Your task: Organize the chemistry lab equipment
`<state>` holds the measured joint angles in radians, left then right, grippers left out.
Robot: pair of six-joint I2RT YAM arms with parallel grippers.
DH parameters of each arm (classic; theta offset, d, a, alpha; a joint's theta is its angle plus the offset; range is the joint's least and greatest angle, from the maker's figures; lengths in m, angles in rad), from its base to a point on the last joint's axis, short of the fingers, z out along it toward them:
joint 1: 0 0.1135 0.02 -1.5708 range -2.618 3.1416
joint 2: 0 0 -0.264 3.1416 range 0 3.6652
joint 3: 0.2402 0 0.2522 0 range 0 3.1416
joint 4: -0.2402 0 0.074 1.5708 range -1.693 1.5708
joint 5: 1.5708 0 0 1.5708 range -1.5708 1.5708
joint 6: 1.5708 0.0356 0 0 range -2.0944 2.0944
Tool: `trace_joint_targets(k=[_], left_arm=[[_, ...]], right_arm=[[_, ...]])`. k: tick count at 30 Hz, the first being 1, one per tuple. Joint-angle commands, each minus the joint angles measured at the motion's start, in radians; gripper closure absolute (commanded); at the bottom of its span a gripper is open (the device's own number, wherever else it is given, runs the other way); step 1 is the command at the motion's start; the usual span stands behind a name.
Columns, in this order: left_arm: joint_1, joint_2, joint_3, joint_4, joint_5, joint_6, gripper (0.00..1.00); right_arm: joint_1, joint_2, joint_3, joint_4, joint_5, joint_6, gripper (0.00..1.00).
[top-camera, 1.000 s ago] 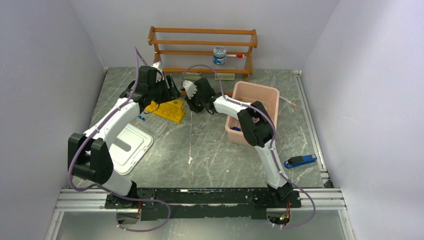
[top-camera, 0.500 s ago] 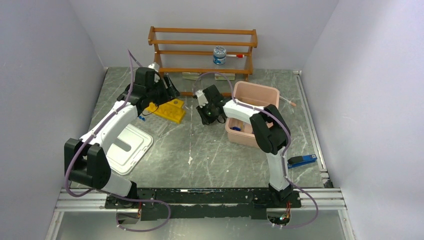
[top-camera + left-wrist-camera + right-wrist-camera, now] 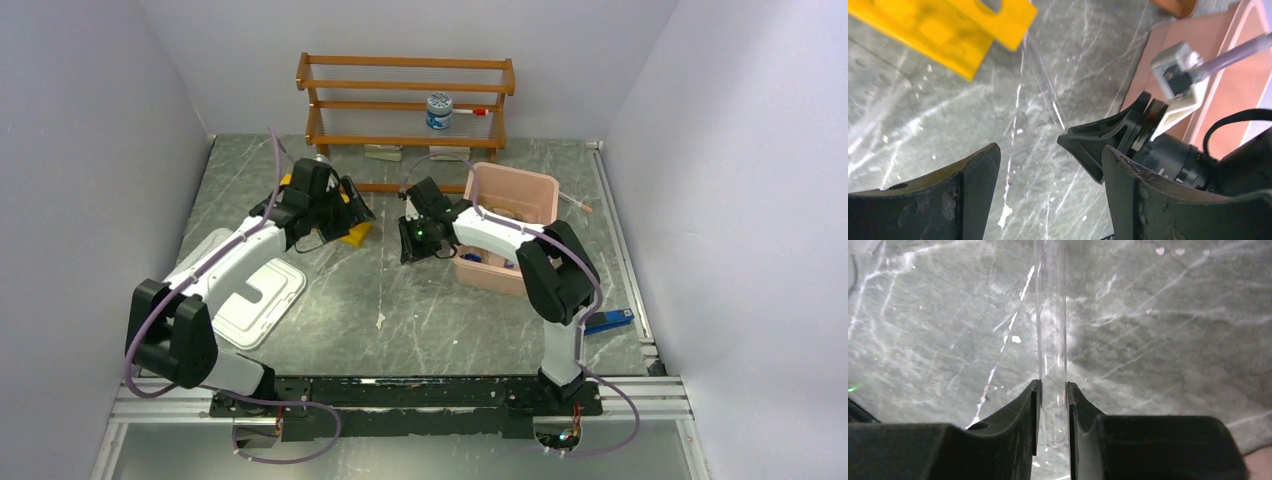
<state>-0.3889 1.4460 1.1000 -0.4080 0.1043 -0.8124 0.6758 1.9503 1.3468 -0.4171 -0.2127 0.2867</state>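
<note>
Between the right gripper (image 3: pixel 1053 386) jaws a clear tube (image 3: pixel 1050 315) is clamped — left gripper (image 3: pixel 1049 156) jaws apart.

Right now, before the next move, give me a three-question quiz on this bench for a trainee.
1. True or false: the right pincer is shut on a clear glass test tube.
2. Where does the white-lidded jar with a blue label stand? A: in a pink plastic tub. B: on the wooden shelf rack. C: on a yellow rack.
3. Fill in: the left pincer is ____, holding nothing.
Key: 1 true; 2 B; 3 open.
</note>
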Motion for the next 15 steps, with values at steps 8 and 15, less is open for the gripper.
trace_joint_targets(k=[8, 15], left_arm=[[-0.082, -0.014, -0.129, 0.112, 0.015, -0.118, 0.17], [-0.146, 0.121, -0.108, 0.220, 0.097, -0.107, 0.14]], right_arm=[[0.001, -0.187, -0.152, 0.026, -0.007, 0.233, 0.78], [0.001, -0.235, -0.176, 0.030, -0.052, 0.238, 0.78]])
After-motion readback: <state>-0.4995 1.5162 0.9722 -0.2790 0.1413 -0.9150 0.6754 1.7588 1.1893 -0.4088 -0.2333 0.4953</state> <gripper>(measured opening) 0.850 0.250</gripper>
